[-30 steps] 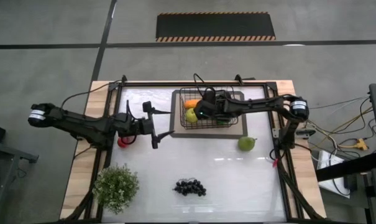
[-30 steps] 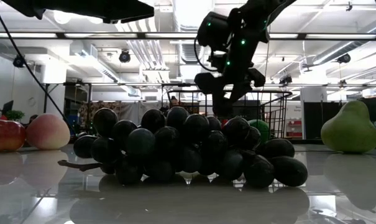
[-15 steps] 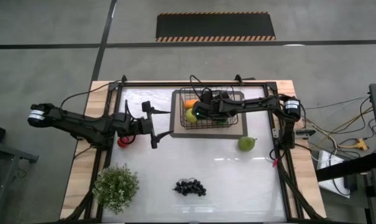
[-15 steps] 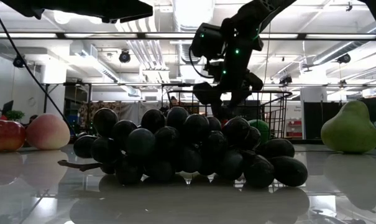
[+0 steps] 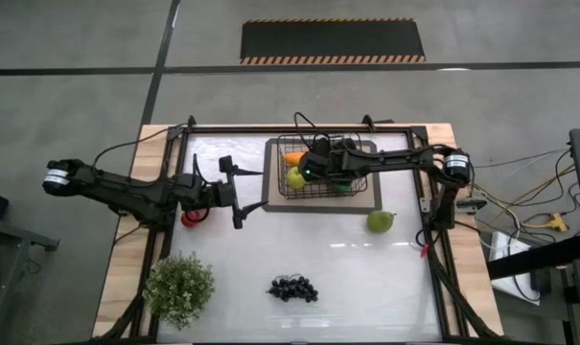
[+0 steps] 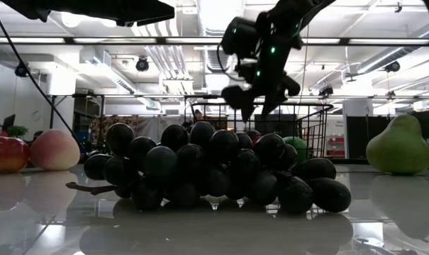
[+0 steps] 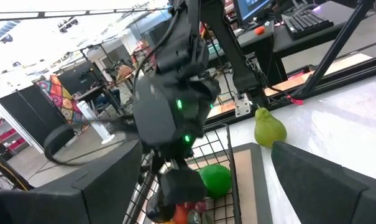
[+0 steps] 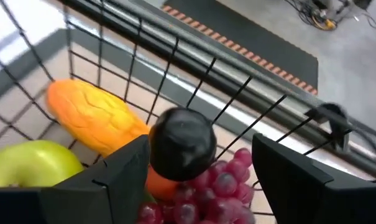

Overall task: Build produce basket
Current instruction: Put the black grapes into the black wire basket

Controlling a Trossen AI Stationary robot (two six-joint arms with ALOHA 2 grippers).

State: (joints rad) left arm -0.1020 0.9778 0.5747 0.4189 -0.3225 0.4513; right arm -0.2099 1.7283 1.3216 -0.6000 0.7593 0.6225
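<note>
where mesh basket [image 5: 325,186] sits, mango [image 8: 94,120] orange inside

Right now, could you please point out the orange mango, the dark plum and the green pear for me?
orange mango [image 8: 97,118]: right wrist view, middle of its skin, inside the basket.
dark plum [image 8: 183,142]: right wrist view, its rounded top.
green pear [image 5: 381,221]: high view, centre of its body, on the table.

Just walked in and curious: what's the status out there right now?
Right gripper over the basket, fingers open, empty. Left gripper open, idle beside it. Plum, mango, red grapes in the basket. Pear, dark grapes still out.
</note>
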